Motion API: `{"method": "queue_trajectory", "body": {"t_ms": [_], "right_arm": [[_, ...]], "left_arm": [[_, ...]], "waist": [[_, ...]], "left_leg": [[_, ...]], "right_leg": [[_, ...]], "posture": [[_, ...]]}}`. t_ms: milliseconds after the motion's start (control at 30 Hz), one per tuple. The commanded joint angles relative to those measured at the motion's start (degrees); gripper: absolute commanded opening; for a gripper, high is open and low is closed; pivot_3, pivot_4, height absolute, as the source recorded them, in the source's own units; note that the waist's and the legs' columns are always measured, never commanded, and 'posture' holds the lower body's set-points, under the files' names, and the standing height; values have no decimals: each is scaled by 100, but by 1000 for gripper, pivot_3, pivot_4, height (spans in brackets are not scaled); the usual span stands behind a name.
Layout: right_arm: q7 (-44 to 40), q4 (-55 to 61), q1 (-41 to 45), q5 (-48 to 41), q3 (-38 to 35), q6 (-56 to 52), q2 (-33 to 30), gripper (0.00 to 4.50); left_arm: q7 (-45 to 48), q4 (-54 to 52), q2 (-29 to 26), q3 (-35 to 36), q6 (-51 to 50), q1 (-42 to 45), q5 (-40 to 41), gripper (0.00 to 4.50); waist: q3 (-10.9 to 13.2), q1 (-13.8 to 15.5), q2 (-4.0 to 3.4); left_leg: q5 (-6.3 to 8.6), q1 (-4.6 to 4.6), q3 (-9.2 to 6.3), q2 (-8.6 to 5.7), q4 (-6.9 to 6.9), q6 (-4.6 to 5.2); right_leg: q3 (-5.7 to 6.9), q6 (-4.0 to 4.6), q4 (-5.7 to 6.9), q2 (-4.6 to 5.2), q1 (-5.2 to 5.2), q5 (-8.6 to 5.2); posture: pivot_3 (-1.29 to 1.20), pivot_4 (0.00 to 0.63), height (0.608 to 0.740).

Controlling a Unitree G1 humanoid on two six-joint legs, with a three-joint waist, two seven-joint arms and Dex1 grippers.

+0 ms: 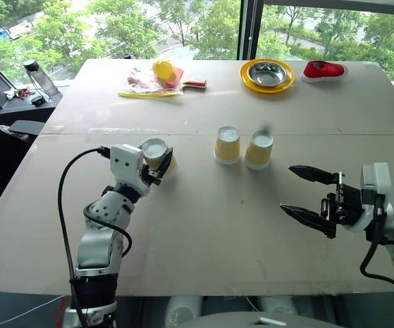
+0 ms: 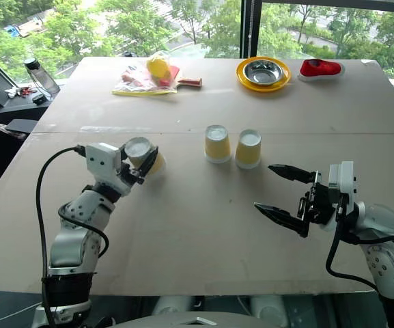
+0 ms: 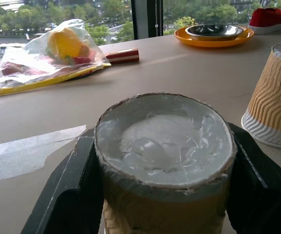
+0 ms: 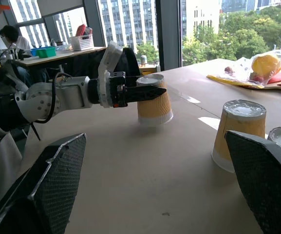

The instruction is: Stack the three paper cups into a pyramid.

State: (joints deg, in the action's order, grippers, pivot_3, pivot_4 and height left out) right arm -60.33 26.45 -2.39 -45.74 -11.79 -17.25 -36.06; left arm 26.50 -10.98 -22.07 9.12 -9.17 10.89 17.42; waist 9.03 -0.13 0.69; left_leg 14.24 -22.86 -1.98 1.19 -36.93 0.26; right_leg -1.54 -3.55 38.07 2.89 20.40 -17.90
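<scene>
Clamped in the left gripper (image 1: 159, 164), the third paper cup (image 1: 157, 156) sits upside down, just clear of the bench (image 1: 203, 225) on the near left. Farther right, the other two cups (image 1: 227, 145) (image 1: 259, 150) stand inverted side by side as a base, so the next move is probably to carry the held cup over and set it across both. Right gripper (image 1: 304, 195) hangs spread and empty.
</scene>
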Motion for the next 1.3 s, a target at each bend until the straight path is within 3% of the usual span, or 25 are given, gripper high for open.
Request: {"method": "queue_trajectory", "body": {"t_ms": [33, 233, 433, 767, 1267, 1300], "right_arm": [[-2, 67, 63, -141, -316, 62, -86, 4500], [434, -81, 195, -74, -642, 110, 17, 4500], [1017, 137, 210, -176, -672, -61, 195, 4500], [1480, 600, -216, -306, -990, -112, 221, 4500], [1644, 718, -279, -283, -996, -129, 128, 4500], [1642, 711, -277, -283, -995, -125, 125, 4500]], "left_arm": [[726, -84, -316, -54, -275, 714, 552, 2480], [1993, 1166, -380, -845, -1270, 3093, 892, 2480], [2590, 2270, 250, -1331, -1305, 4169, 761, 2480], [2813, 4431, 789, -1398, -64, 4877, 84, 2480], [3027, 4961, 1004, -1344, 368, 5020, -213, 2480], [3025, 4975, 995, -1334, 372, 5038, -226, 2980]], "waist": [[0, 7, 0], [4, 78, 5], [5, 9, 3], [8, -44, 2], [7, -41, 2], [7, -41, 2]], "left_leg": [[0, -1, 0, -3, -4, 0], [0, -4, -1, -17, -22, 0], [-11, -5, -2, -19, -15, -18], [0, -12, -2, -19, -17, 0], [0, -13, -1, -20, -19, 0], [0, -14, -1, -20, -19, 0]], "right_leg": [[1, 0, 0, 0, -1, 0], [24, -1, 0, -4, -13, 0], [13, -3, -7, -4, -11, -2], [14, -3, -5, -4, -6, -2], [16, -4, -2, -3, -6, -2], [17, -4, -2, -3, -7, -2]], "posture": [[0, 150, 740], [0, 150, 740], [0, 150, 740], [0, 150, 740], [0, 150, 740], [0, 150, 740]]}}
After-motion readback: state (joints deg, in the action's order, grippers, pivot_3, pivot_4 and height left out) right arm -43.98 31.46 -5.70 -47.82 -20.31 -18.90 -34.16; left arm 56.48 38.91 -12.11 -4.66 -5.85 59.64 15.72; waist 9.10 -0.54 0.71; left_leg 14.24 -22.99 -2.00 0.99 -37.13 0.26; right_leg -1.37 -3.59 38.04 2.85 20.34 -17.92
